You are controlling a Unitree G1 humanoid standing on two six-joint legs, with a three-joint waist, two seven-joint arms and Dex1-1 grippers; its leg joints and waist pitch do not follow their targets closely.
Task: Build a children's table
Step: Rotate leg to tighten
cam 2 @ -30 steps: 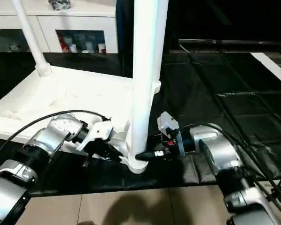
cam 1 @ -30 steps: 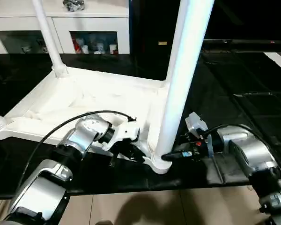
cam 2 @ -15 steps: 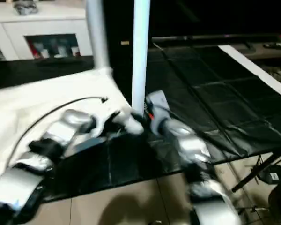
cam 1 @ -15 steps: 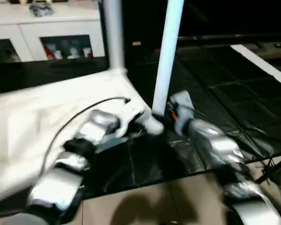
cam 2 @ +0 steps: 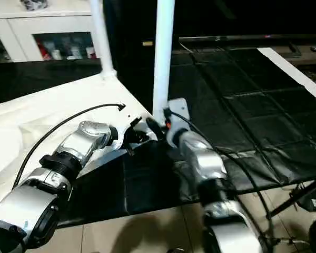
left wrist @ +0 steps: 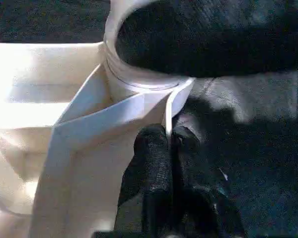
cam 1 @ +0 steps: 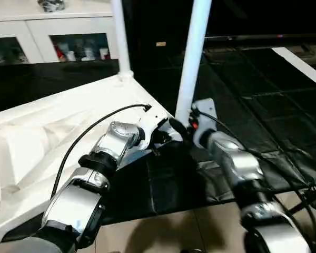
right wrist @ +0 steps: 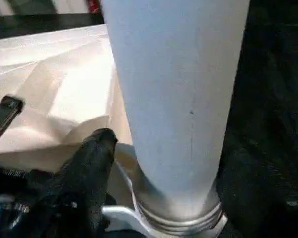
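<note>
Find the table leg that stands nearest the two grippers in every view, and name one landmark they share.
Left eye view: nearest leg, upright, centre top.
Right eye view: upright, centre top.
Left wrist view: its base ring in the corner socket.
Right wrist view: wide tube rising from the socket.
Shared landmark: the tabletop corner socket.

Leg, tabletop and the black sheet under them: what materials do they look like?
Leg: looks like smooth white moulded plastic tube; soft sheen, threaded rings at its base.
Tabletop: matching white plastic, thin moulded ribs and rim, slightly glossy.
Black sheet: probably thin plastic film or coated cloth; it wrinkles and reflects light.
</note>
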